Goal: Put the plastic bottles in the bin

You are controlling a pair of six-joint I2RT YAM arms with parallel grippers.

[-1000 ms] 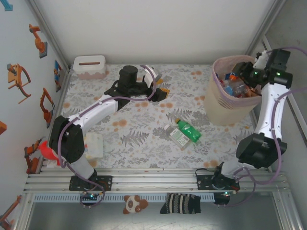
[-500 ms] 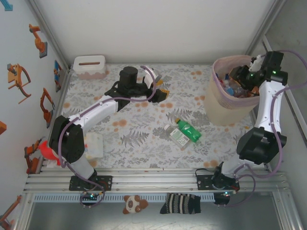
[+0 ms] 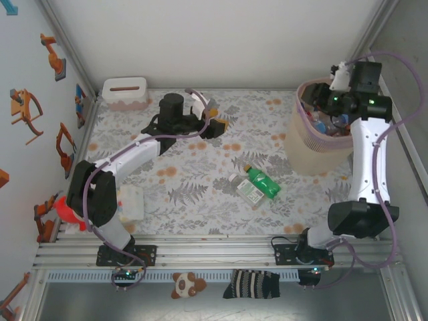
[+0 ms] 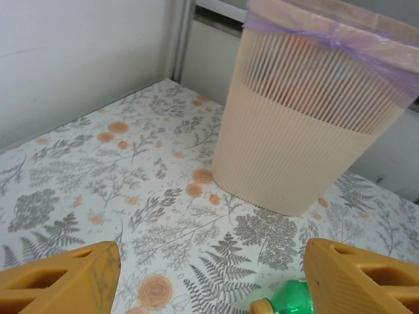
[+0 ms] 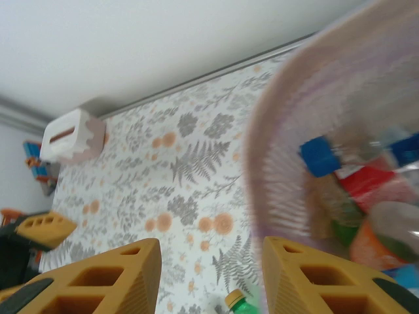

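Two plastic bottles lie mid-table: a green one (image 3: 262,180) with a yellow cap and a clear labelled one (image 3: 245,190) touching its left side. The green bottle's neck (image 4: 289,300) shows low in the left wrist view, and its cap (image 5: 235,299) in the right wrist view. The bin (image 3: 319,144) stands at the far right with several bottles (image 5: 366,196) inside. My right gripper (image 3: 322,103) hovers over the bin's left rim (image 5: 258,157), open and empty. My left gripper (image 3: 217,117) hangs open and empty over the far middle of the table, facing the bin (image 4: 308,124).
A white-and-pink tissue box (image 3: 125,92) sits at the far left corner. A clear boxy container (image 3: 131,202) with a red object beside it lies near the left arm's base. A sock (image 3: 251,284) and a plush toy (image 3: 187,284) lie below the rail. Walls close the table in.
My right arm has risen and swung back-left over the bin's rim. My left gripper has shifted slightly left and toward the back.
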